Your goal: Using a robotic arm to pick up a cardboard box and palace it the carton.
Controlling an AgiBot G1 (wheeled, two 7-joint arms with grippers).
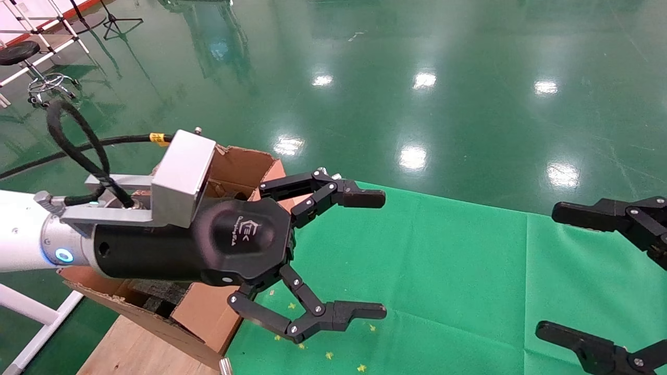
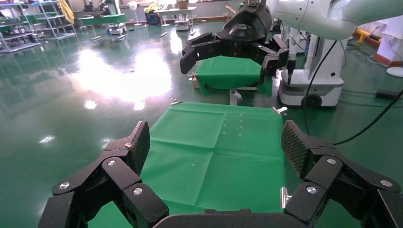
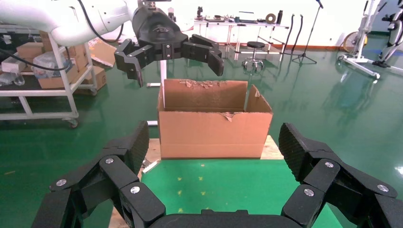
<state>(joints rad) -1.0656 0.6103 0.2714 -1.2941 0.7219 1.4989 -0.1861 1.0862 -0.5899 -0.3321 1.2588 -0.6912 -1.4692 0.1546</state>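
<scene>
The green cloth (image 1: 443, 271) covers the table under and ahead of both grippers, its surface bare apart from a few small yellow specks. The carton (image 1: 208, 312) comes next in size: it stands at the cloth's edge directly behind and below the left gripper, its torn flaps up and dark foam showing inside under the wrist. In the right wrist view the carton (image 3: 214, 128) sits just below the far gripper.

The robotic arm (image 1: 21, 234), white with a blue light ring and a silver camera block, reaches in from the robot's left. Its left gripper (image 1: 372, 255) hangs over the cloth just past the carton, its 2 fingers spread wide and holding nothing.

The right gripper (image 1: 589, 276) sits at the robot's right, over the cloth, also released and empty.

The cardboard box appears in the head view and the right wrist view.
</scene>
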